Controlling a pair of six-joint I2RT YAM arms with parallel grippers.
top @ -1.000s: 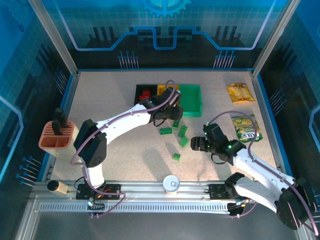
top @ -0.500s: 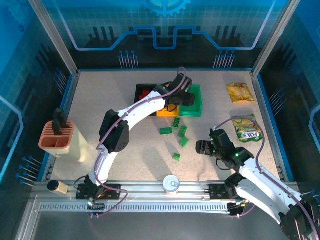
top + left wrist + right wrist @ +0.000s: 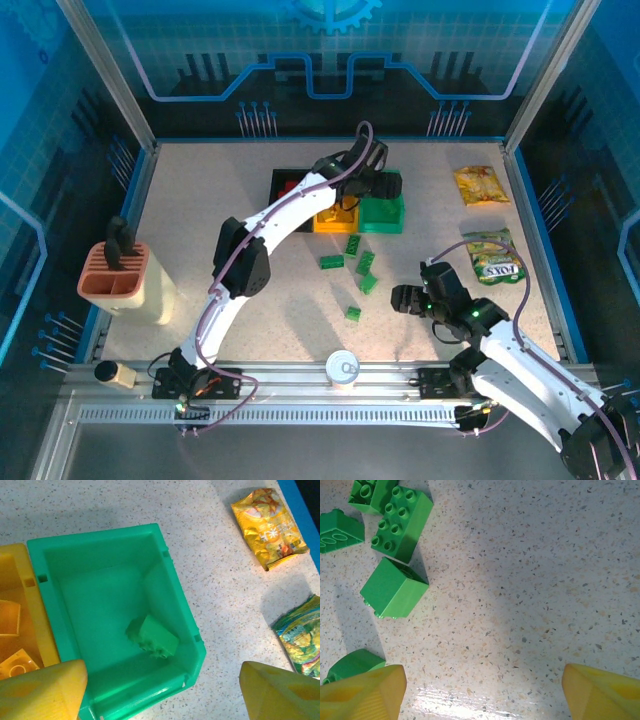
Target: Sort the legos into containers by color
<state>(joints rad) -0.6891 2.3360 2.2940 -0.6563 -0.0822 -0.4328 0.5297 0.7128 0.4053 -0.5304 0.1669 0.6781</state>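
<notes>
My left gripper (image 3: 378,186) hangs open over the green container (image 3: 386,214), its yellow fingers wide apart with nothing between them. In the left wrist view one green lego (image 3: 152,637) lies tilted inside that green container (image 3: 90,605), below the left gripper (image 3: 161,680). The yellow container (image 3: 15,595) beside it holds yellow legos (image 3: 16,666). The black container (image 3: 285,182) is leftmost, with red legos in it. Several green legos (image 3: 365,263) lie loose on the table. My right gripper (image 3: 405,297) is open and low, just right of them. Five green legos (image 3: 400,522) (image 3: 394,587) sit left of the empty right gripper (image 3: 480,680).
Two snack packets (image 3: 480,185) (image 3: 493,255) lie at the right of the table. A white can (image 3: 343,367) stands at the near edge between the arm bases. A terracotta ridged holder (image 3: 113,272) stands at the far left.
The left gripper moved back and right from above the loose legos to over the green container, then opened and let a green lego drop in. The right arm pulled back slightly.
</notes>
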